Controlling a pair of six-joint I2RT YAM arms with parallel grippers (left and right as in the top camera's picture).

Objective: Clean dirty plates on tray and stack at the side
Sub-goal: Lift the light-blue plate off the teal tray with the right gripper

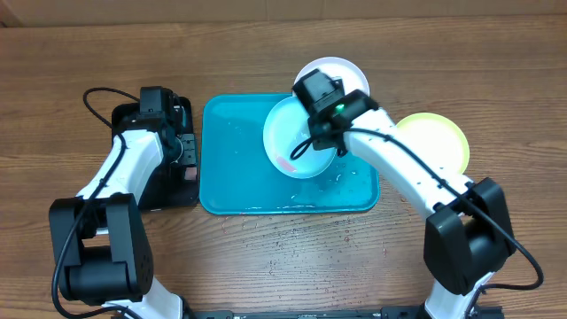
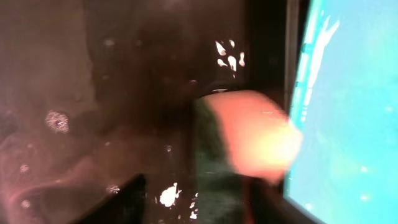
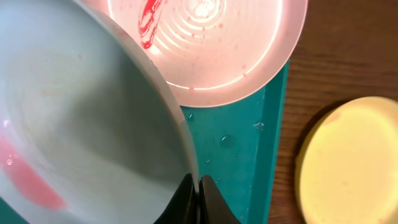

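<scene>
Wooden table [image 1: 266, 257] carries the whole setup. Turquoise tray [image 1: 230, 168] sits at centre, wet, with water droplets [image 3: 227, 140] on its floor near the right rim. Black tray [image 1: 127, 115] lies just beside it on the left, largely covered by the left arm. Pale blue plate [image 1: 297, 133] is over the right half of the turquoise tray, tilted up on edge, with a pink-red smear [image 1: 285, 164] on its lower inner face. In the right wrist view the same plate [image 3: 81, 124] fills the left of the frame. White plate [image 1: 341, 71] rests at the tray's far right corner and overhangs the rim. Seen close [image 3: 217, 50], it shows a red streak [image 3: 148, 22] and fine specks. Pale yellow plate [image 1: 438, 142] lies flat on the table right of the tray, apart from the other two. Sponge [image 2: 249, 134], orange with a green scouring side, lies in the black tray near the turquoise rim; this view is blurred. Right gripper [image 3: 198, 196] is clenched on the rim of the pale blue plate. Left gripper [image 1: 186, 151] is over the black tray; it is released.
</scene>
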